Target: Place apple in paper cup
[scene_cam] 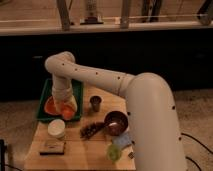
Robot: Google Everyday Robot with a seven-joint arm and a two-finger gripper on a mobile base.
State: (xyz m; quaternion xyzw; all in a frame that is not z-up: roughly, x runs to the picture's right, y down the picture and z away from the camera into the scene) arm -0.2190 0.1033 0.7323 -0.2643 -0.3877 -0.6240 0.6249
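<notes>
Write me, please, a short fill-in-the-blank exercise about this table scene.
1. The gripper hangs over the ___ tray.
2. The apple sits right by the gripper, not yet in the paper cup, which is ___ in colour.
3. The dark metal cup stands between the tray and the reddish-brown ___.
Missing words: green; white; bowl.

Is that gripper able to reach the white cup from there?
Probably yes: the gripper hangs over the green tray, right next to the white cup, and nothing stands between them.
</notes>
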